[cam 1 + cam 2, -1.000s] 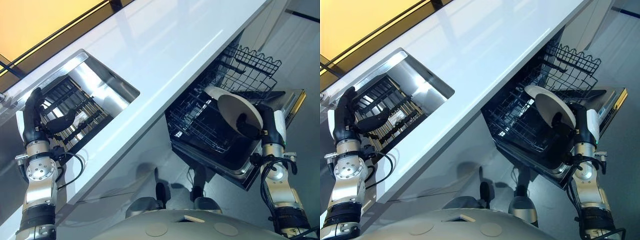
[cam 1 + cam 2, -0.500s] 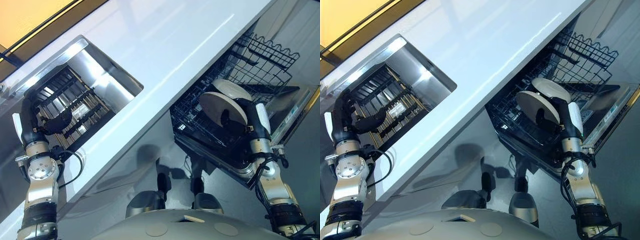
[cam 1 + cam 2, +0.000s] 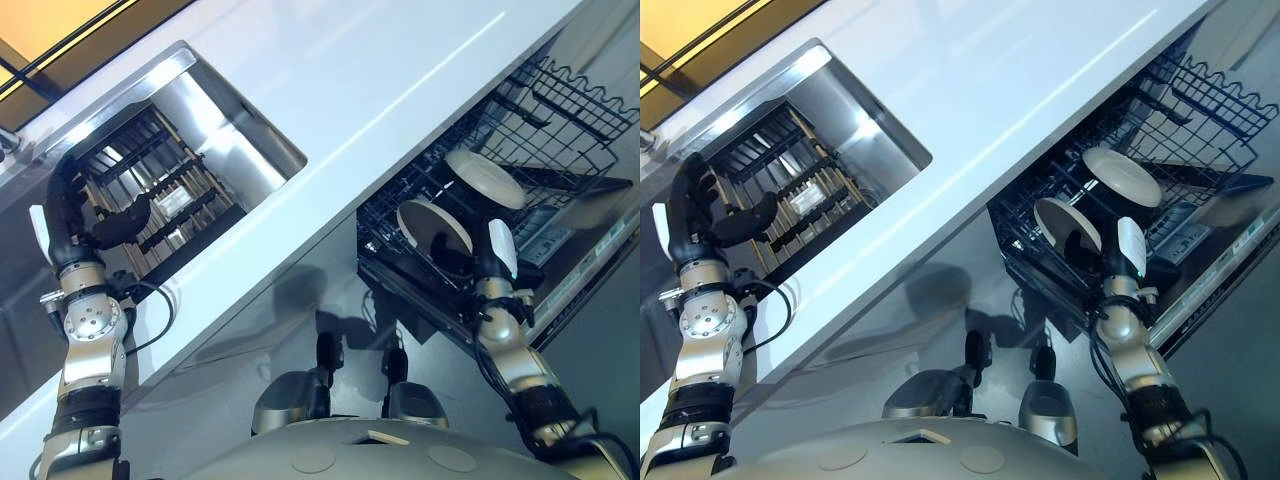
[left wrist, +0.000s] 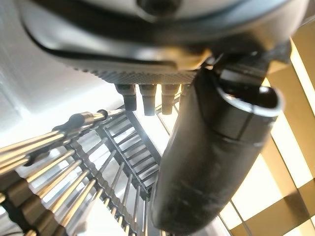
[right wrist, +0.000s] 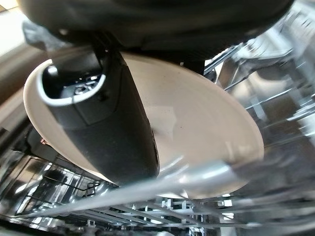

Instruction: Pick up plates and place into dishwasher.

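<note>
Step in hand, as judged: loading. The right hand point(image 3: 487, 262) grasps a round cream ceramic plate point(image 3: 432, 225), thumb pressed across its face, and holds it on edge over the black wire lower rack point(image 3: 400, 225) of the open dishwasher; whether it is seated between tines cannot be told. The next move calls for lowering it into a slot clear of the second cream plate point(image 3: 485, 178) resting just beyond, then releasing. Farther off, the left hand point(image 3: 85, 225) hovers with fingers relaxed and empty over the steel sink point(image 3: 235, 150) in the white counter point(image 3: 350, 70), above its dark slatted drying rack point(image 3: 155, 195).
</note>
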